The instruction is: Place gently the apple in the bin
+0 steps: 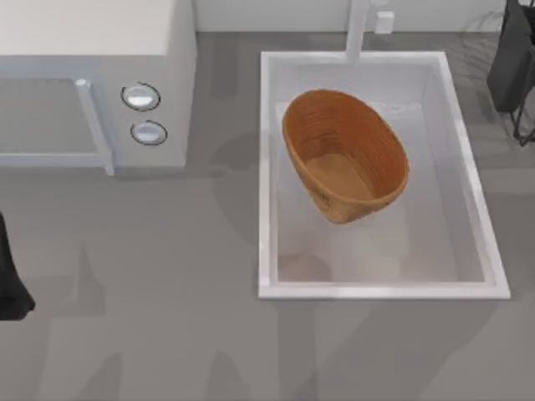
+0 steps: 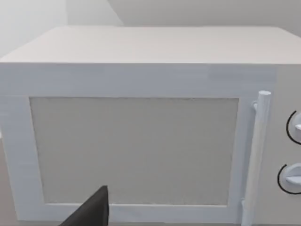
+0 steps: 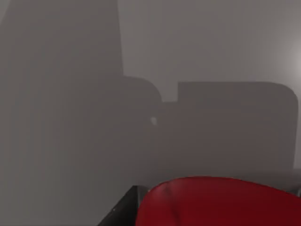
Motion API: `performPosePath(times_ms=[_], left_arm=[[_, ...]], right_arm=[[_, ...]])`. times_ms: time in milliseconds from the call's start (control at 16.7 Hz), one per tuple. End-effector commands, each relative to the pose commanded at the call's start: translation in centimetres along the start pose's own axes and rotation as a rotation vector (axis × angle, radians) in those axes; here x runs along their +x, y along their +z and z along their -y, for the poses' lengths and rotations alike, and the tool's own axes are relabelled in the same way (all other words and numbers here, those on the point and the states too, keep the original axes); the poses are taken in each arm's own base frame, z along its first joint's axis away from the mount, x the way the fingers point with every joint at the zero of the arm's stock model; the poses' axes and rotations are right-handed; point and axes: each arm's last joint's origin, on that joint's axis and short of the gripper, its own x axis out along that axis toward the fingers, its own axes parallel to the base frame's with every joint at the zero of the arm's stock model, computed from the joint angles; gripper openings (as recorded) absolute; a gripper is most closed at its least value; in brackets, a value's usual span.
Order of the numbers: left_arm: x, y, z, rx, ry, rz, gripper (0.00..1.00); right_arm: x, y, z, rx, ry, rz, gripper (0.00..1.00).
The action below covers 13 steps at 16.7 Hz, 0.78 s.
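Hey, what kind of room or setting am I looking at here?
Most likely a rendered kitchen counter: a white microwave with two round knobs, a white sink basin with a tap, and a woven wicker basket sitting inside the basin.

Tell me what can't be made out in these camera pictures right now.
- Apple: right wrist view, cut off by the frame edge; whether the fingers close on it cannot be told.
- Right arm: top view, out of the frame.
- Left arm: top view, cut off at the left edge.
- Bin: tilted in the sink; its near wall hides part of the bottom.
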Motion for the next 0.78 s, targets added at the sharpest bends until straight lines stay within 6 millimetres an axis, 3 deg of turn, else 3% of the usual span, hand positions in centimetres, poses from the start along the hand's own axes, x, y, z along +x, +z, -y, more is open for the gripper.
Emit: performPosePath(times_ms=[420, 600, 780], left_arm=[[0.0, 0.0, 0.0, 0.000, 0.000, 0.000, 1.00], [0.0, 0.0, 0.0, 0.000, 0.000, 0.000, 1.00], [0.0, 0.0, 0.0, 0.000, 0.000, 0.000, 1.00]], right_arm=[[-0.9, 0.1, -0.2, 0.014, 0.021, 0.012, 0.00], [-3.5, 1.0, 0.4, 0.015, 0.018, 0.018, 0.00], [-7.5, 1.5, 0.6, 0.014, 0.028, 0.002, 0.00]])
